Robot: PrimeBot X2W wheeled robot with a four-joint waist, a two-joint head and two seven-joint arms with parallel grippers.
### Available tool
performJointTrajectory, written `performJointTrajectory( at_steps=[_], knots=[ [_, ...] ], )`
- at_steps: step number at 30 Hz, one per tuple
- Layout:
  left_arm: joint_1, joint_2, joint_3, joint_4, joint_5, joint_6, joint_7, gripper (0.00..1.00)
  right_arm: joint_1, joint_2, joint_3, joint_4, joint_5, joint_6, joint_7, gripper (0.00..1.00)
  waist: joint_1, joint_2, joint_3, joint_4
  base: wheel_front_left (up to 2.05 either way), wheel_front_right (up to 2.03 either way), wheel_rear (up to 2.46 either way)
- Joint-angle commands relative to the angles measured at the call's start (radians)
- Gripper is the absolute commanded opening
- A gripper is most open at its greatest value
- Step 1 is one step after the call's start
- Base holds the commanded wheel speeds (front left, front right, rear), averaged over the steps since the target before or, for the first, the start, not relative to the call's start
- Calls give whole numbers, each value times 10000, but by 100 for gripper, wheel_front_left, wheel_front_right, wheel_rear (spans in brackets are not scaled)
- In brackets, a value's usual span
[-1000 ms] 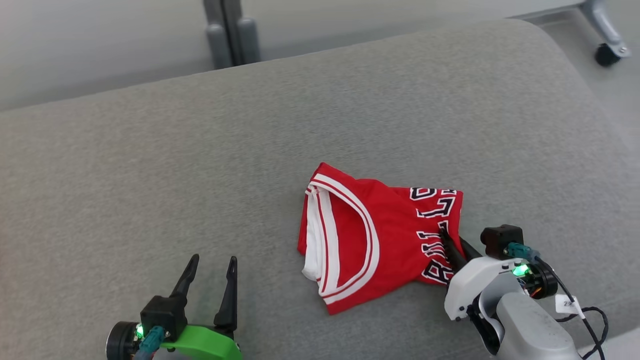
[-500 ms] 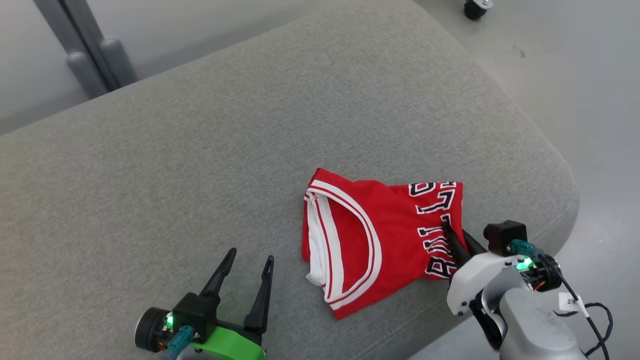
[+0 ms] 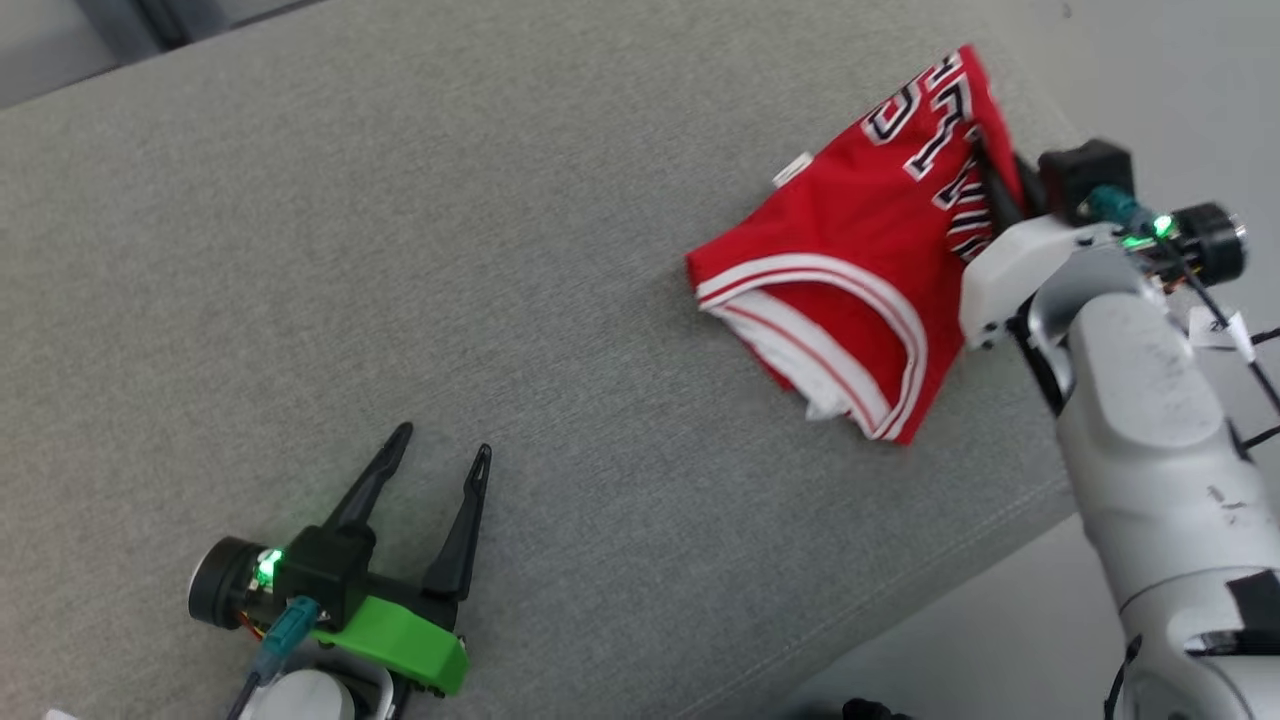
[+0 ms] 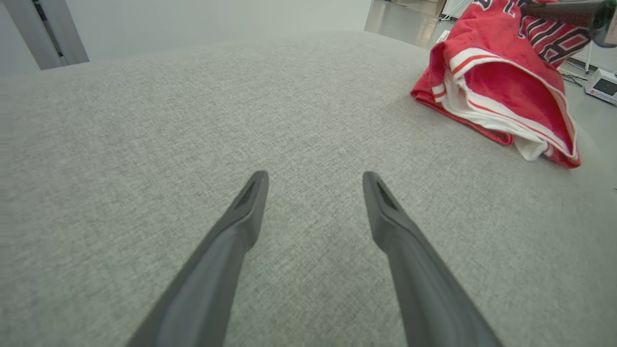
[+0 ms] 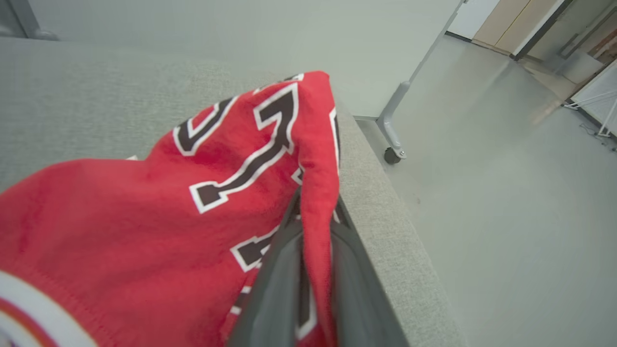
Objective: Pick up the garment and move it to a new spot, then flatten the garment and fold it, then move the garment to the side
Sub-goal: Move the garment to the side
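Head camera: finds red garment (image 3: 850, 290) bunched near the right edge of grey cushion (image 3: 400, 200), one lettered corner raised off the upholstery. Shows right gripper (image 3: 985, 170) clamped shut on that lettered fold, left gripper (image 3: 442, 442) spread wide and empty, low over bare cushion, well apart from the cloth.

Left wrist camera: looks along two splayed fingers (image 4: 241, 217) toward the garment's white-trimmed opening, loose and double-layered, at far right.

Right wrist camera: catches a thin ridge of red cloth pinched in the closed jaws, beside the cushion's edge, floor (image 5: 482, 193) and a castor (image 5: 391, 155) beyond.

Reads as light, soft and limp: likely to sag, drag and unfold from a single pinch. Suggests hold at a trimmed edge or seam, through both layers, with the free gripper on an opposite corner for spreading flat.
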Motion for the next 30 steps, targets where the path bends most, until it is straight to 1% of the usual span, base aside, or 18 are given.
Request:
performJointTrajectory(
  at_steps=[1, 4, 7, 9, 12, 13, 14, 15, 18, 23, 27, 29, 30],
  knots=[
    [-324, 161, -29, -118, -94, 20, 4, 100, -315, -202, -571, -147, -656, -20, 232, 0, 0, -1, 1013, 1020, 0, 0, 0],
    [-552, 305, -94, -189, -205, 20, 4, 100, -650, -468, -1907, -639, -2069, -20, 891, 0, 0, -1, 1295, 1408, 0, 0, 0],
    [-747, 386, -117, -234, -291, 20, 4, 100, -798, -651, -3307, -1483, -3359, -20, 1435, 0, 0, -1, 1459, 1750, 0, 0, 0],
    [-818, 418, -109, -251, -333, 20, 4, 100, -809, -689, -4082, -1991, -3913, -20, 1661, 0, 0, -1, 1518, 1929, 0, 0, 0],
    [-890, 428, -143, -227, -364, 20, 9, 100, -781, -702, -4957, -2602, -4390, -20, 1821, 0, 0, -1, 1544, 2118, 0, 0, 0],
    [-895, 427, -137, -204, -381, 20, 12, 100, -769, -663, -5306, -2836, -4467, -20, 1864, 13, 0, -1, 1545, 2169, 0, 0, 0],
    [-892, 420, -146, -185, -398, 20, 12, 100, -746, -659, -5597, -3052, -4535, -20, 1808, 51, 0, -1, 1540, 2218, 0, 0, 0],
    [-890, 397, -118, -173, -410, 22, 13, 100, -680, -657, -5708, -3212, -4601, -20, 1741, 100, 0, -1, 1526, 2250, 0, 0, 0],
    [-898, 308, -103, -113, -414, 22, 13, 100, -536, -543, -6124, -3580, -4689, -19, 1416, 100, 0, -1, 1371, 2340, 0, 0, 0],
    [-690, 135, -23, 25, -365, 22, 12, 100, -591, -319, -6153, -3513, -4737, -19, 598, 100, 0, -1, 866, 2391, 0, 0, 0],
    [-513, -116, 261, 231, -262, 22, 9, 100, -876, -82, -5580, -2945, -4690, -19, -268, 100, 0, -1, 322, 2445, 0, 0, 0],
    [-435, -282, 473, 364, -219, 20, 7, 100, -877, -12, -5114, -2632, -4469, -19, -504, 100, 0, -1, 13, 2509, 0, 0, 0],
    [-390, -379, 596, 456, -185, 20, 6, 100, -905, 11, -4791, -2433, -4162, -19, -581, 100, 0, -1, -156, 2569, 0, 0, 0]
  ],
)
